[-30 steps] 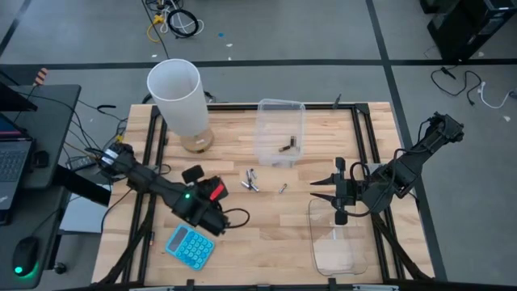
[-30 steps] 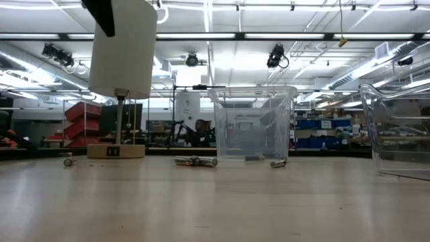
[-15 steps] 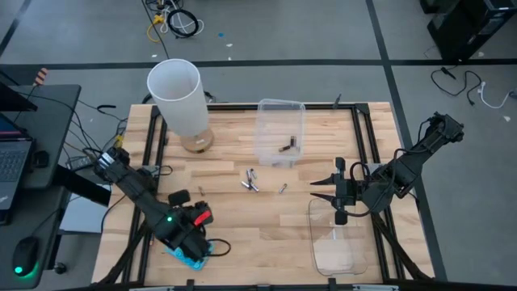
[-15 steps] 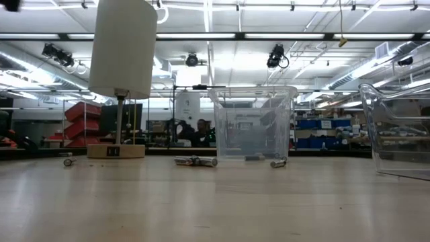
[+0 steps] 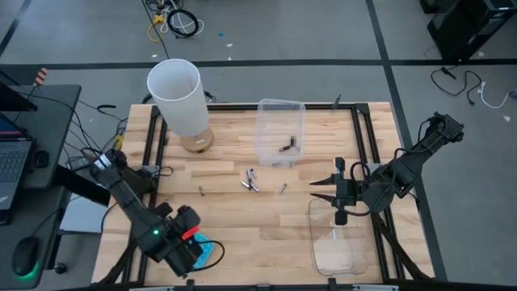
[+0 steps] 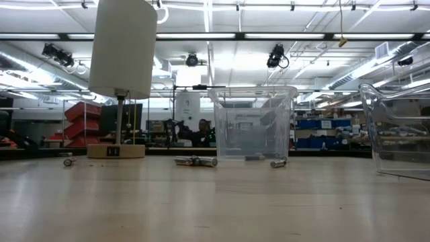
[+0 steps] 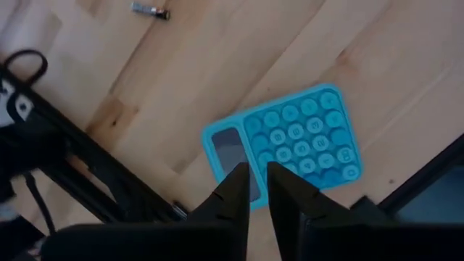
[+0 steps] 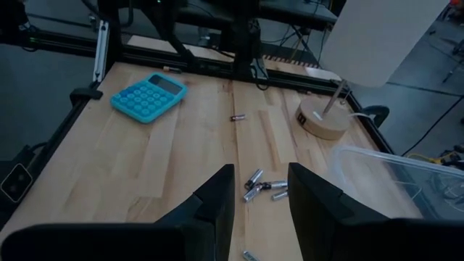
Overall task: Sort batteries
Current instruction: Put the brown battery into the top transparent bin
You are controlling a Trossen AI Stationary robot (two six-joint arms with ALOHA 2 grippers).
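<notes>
Ahead of the right gripper point(image 8: 259, 190) (jaws parted, empty; left jaws narrow, empty), small grey cylindrical batteries point(image 8: 255, 184) look light, hard, roll-prone: pinch mid-barrel.

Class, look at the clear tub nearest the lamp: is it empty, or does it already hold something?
Not empty. The high view shows the clear tub holding at least one small dark battery on its floor; the exact count cannot be told.
</notes>
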